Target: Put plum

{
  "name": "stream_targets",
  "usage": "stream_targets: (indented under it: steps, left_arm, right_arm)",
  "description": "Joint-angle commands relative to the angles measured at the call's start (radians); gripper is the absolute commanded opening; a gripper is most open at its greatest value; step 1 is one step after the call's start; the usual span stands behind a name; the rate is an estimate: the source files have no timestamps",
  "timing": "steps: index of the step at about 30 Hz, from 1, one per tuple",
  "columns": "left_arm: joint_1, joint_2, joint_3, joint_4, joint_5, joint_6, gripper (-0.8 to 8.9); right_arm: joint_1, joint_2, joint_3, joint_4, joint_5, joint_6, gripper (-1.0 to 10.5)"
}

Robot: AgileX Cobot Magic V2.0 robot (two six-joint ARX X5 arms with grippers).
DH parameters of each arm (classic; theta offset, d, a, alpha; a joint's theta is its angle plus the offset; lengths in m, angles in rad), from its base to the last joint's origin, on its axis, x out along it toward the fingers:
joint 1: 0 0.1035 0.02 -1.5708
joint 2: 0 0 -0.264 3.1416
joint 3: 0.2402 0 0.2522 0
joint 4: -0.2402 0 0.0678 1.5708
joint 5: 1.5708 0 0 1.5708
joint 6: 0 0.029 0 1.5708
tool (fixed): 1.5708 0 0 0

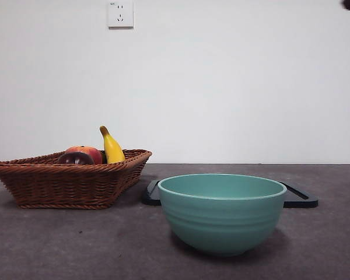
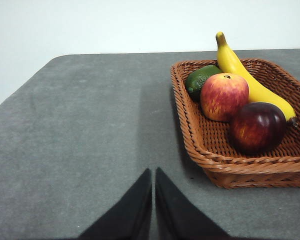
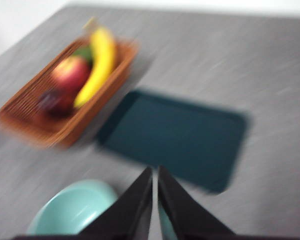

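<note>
The plum [image 2: 257, 127] is seen inside the wicker basket [image 2: 200, 145], resting against the banana [image 2: 250, 82] and just beside the red-orange fruit [image 2: 224, 96]. The left gripper [image 2: 153, 175] is held with jaws pressed together over bare table [image 2: 80, 130], apart from the basket and plum. The right gripper [image 3: 155, 172], likewise closed and empty, is held high above the table, well apart from the basket.

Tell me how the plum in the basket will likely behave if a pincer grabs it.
The plum looks glossy and smooth, so it may slip between narrow jaws. It is round, so a nudge would probably roll it, though the apple, the banana and the basket wall hem it in. It looks firm, not squashy.
</note>
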Motion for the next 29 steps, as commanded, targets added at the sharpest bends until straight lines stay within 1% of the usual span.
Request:
stream_targets:
  steps: [1,3,5,7,8,11,15,22,27,29]
  left_arm:
    - [0.002,-0.001,-0.021,-0.007,-0.001,-0.003,0.09]
    - [0.002,-0.001,-0.021,-0.007,-0.001,-0.003,0.09]
    - [0.002,-0.001,-0.021,-0.007,-0.001,-0.003,0.09]
    - [0.002,-0.001,-0.021,-0.007,-0.001,-0.003,0.09]
    - [0.002,-0.001,-0.021,-0.007,-0.001,-0.003,0.09]
    - [0.002,-0.001,-0.021,-0.007,-0.001,-0.003,0.09]
    - [0.002,-0.001,-0.021,-0.007,-0.001,-0.003,0.09]
    - [0.002,-0.001,-0.021,-0.007,-0.001,-0.003,0.09]
    - [0.002,-0.001,-0.021,-0.007,-0.001,-0.003,0.09]
    - [0.002,-0.001,-0.021,-0.007,-0.001,-0.003,0.09]
  right_arm:
    - [-0.116,-0.066,-0.077,0.105,0.005,-0.061,0.1]
    - [-0.213,-0.158,-0.193,0.217,0.005,-0.11,0.1]
    - [-0.279,-0.246,-0.311,0.313,0.015,-0.137,0.1]
    - [-0.324,-0.327,-0.427,0.413,0.068,-0.14,0.1]
    - [-0.334,-0.351,-0.459,0.437,0.08,-0.14,0.1]
    - [-0.358,-0.424,-0.548,0.486,0.117,-0.139,0.1]
    - [-0.371,-0.499,-0.634,0.505,0.165,-0.139,0.1]
    - [-0.377,-0.583,-0.735,0.51,0.168,-0.137,0.1]
    - [-0.377,-0.604,-0.772,0.504,0.167,-0.131,0.1]
    - [-0.377,-0.615,-0.774,0.477,0.167,-0.131,0.1]
